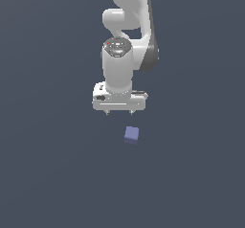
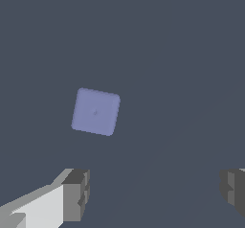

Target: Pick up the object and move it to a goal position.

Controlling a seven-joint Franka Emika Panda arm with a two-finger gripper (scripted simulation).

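Gripper fingers [image 2: 76,196] stand wide apart and empty at the wrist view's lower edge. Nothing sits between them: the periwinkle-blue cube [image 1: 131,134] lies on the floor just below and slightly right of the gripper [image 1: 118,112] in the exterior view, untouched.

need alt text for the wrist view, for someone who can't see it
A small periwinkle-blue cube lies on a plain dark grey floor, slightly rotated, untouched. Nearer the camera, the open gripper shows its two grey fingertips spread wide, the cube not between them.
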